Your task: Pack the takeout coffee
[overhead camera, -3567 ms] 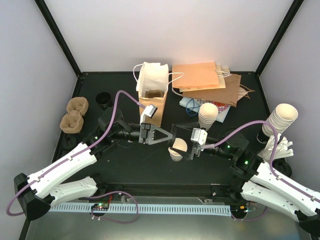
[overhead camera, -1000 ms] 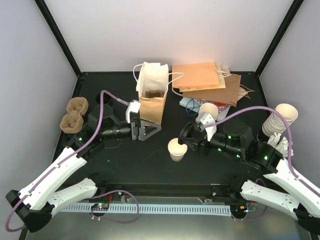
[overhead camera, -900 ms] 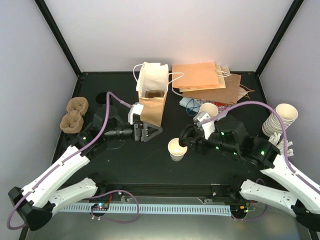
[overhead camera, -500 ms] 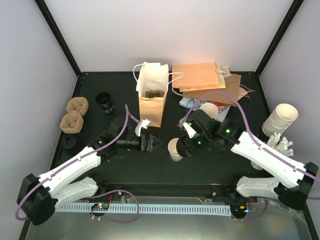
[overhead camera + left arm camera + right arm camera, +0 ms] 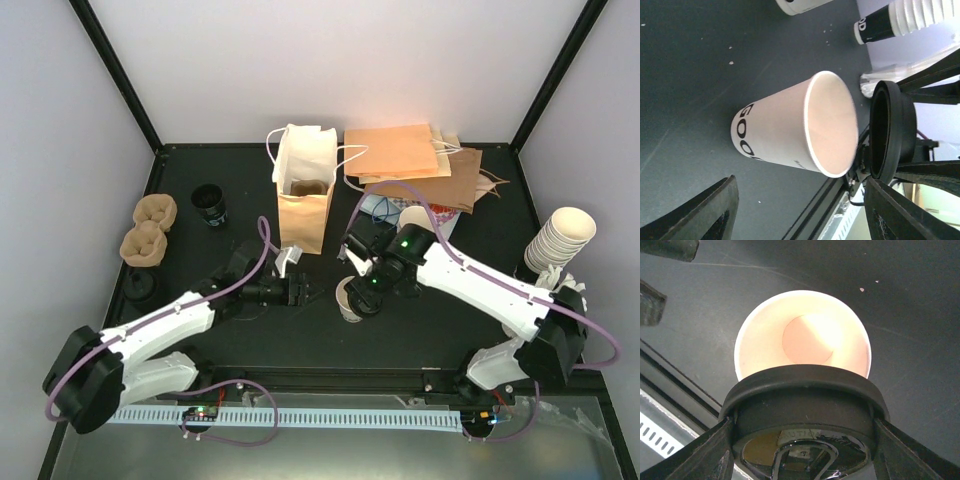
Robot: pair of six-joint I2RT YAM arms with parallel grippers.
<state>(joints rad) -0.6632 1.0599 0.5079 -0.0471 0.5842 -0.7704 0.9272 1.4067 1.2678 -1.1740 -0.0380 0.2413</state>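
A white paper cup [image 5: 348, 300] stands upright and lidless at the table's middle; no lidded takeout coffee is in view. My right gripper [image 5: 364, 284] is shut on a round black lid [image 5: 805, 410], gripped at its two sides. The lid hangs just above the cup's rim, and the left wrist view shows a small gap between lid [image 5: 892, 132] and cup [image 5: 790, 130]. In the right wrist view the cup's empty inside [image 5: 802, 340] shows beyond the lid. My left gripper [image 5: 306, 293] is open, level with the cup just to its left. Its fingers [image 5: 710, 210] hold nothing.
An open brown paper bag [image 5: 305, 215] stands behind the cup, with flat brown bags [image 5: 410, 160] to the right. Pulp carriers [image 5: 150, 228] lie far left. A black lid stack [image 5: 210, 205] and stacked cups [image 5: 560, 240] stand at the sides.
My right arm lowered the lid toward the cup. My left gripper moved from beside the bag down toward the cup, and its jaws widened.
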